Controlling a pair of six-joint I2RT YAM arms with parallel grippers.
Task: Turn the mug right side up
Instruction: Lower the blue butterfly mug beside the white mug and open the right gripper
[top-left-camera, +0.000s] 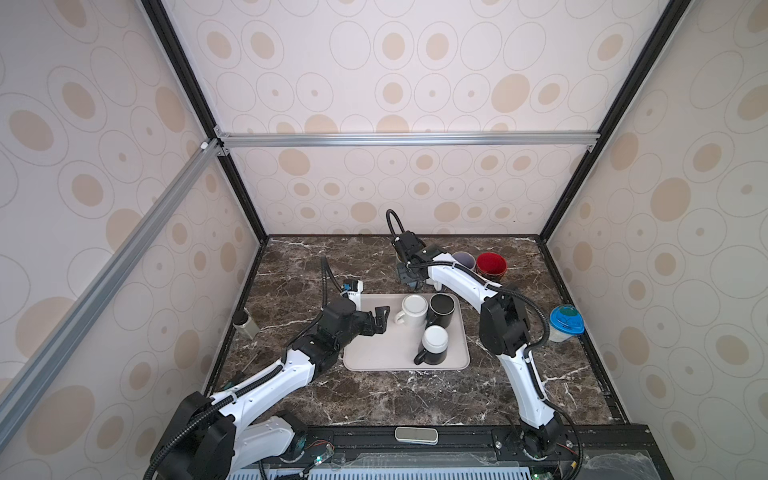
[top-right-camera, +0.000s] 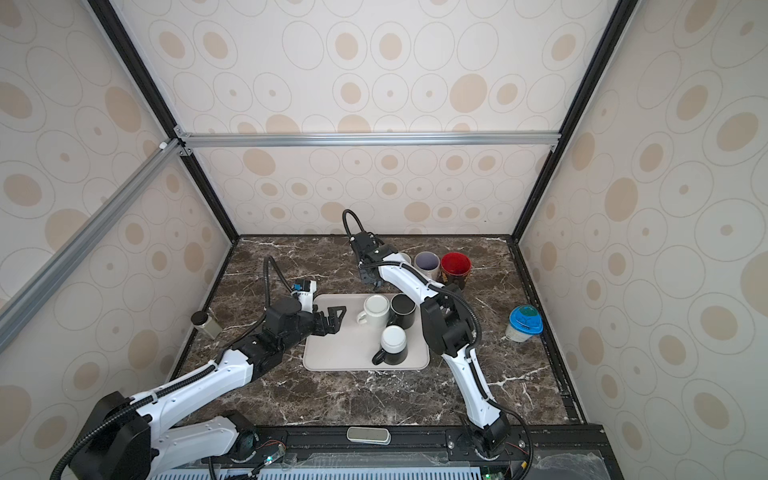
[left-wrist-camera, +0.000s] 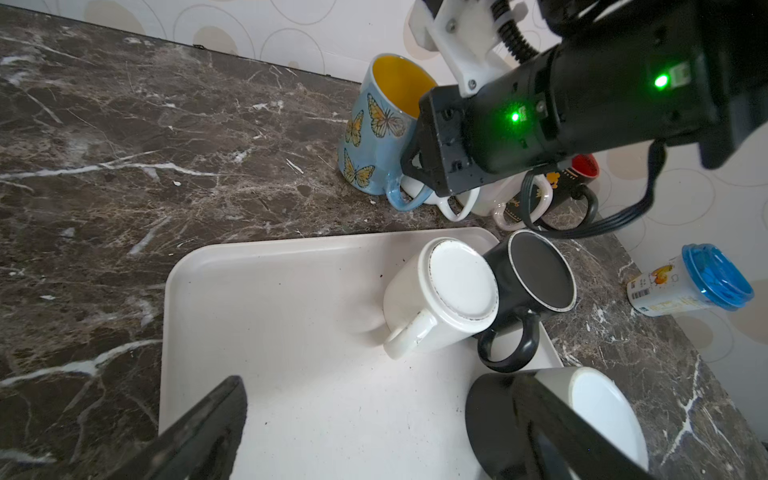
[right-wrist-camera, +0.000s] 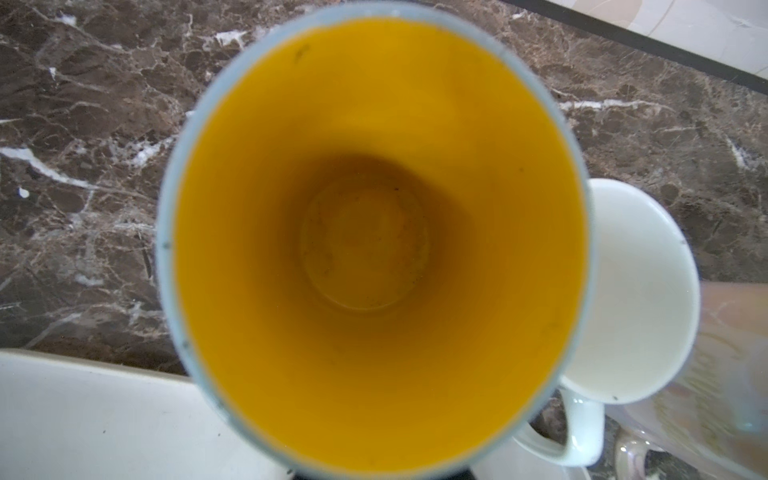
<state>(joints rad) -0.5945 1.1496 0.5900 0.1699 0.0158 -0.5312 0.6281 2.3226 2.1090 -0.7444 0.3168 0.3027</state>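
Position of task item: the butterfly mug (left-wrist-camera: 374, 133) stands mouth up on the dark marble desk (top-left-camera: 415, 399), behind the far edge of the tray (top-left-camera: 374, 353) and outside it. Its yellow interior faces upward and fills the right wrist view. Its handle points toward the tray.

Right tool (left-wrist-camera: 415, 166): its jaws are pressed together at the handle side of the butterfly mug, and by the left wrist view they pinch the mug there. The exact contact point is hidden behind the tool body. In both top views the arm covers most of the mug.

Left tool (top-left-camera: 380, 318): its jaws are spread wide and hold nothing. It hangs over the left part of the tray, just beside the white mug (top-left-camera: 413, 309) and not touching it.

Tray contents: three mugs, all bottom up. The white mug and the black mug (top-left-camera: 441, 307) touch at the far side. The black mug with a white base (top-left-camera: 434, 345) stands nearer the front.

Other items: a white cup (right-wrist-camera: 636, 299) sits mouth up, just beside the butterfly mug. Further right in the same row are a lilac-lined mug (top-left-camera: 463, 259) and a red-lined mug (top-left-camera: 491, 265). A blue-lidded cup (top-left-camera: 565, 322) is near the desk's right edge. A small dark-capped jar (top-left-camera: 245, 322) is at its left edge.
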